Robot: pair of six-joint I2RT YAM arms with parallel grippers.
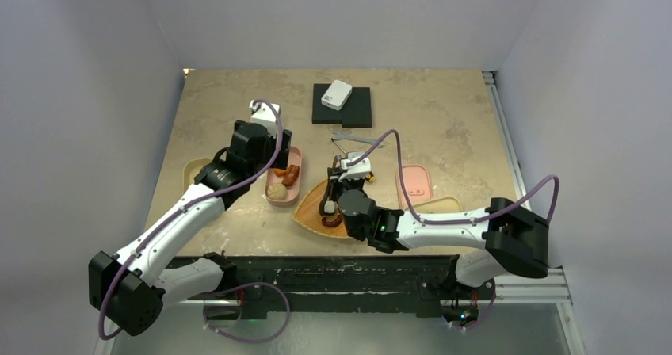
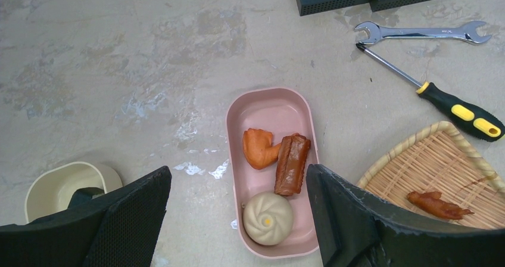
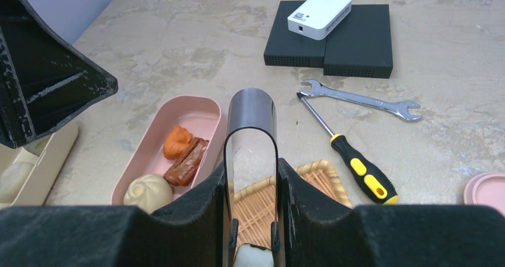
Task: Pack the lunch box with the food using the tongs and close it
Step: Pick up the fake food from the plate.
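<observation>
Right gripper (image 3: 251,189): clamped on the tongs (image 3: 252,109), loop end sticking out past its fingers.
Food: pale piece (image 3: 250,256) between the tong arms; whether pinched, cannot tell.
Lunch box (image 2: 271,109): just left of the tongs, long axis running away from the arm bases; bun (image 2: 268,218), sausage (image 2: 292,164) inside.
Left gripper (image 2: 238,177): jaws wide, empty, above the lunch box; nearer arm.

I see polished metal tongs (image 3: 252,109), a matt plastic lunch box (image 2: 271,107), a woven wicker tray (image 2: 417,171), and a mottled stone-look surface (image 2: 119,52).
</observation>
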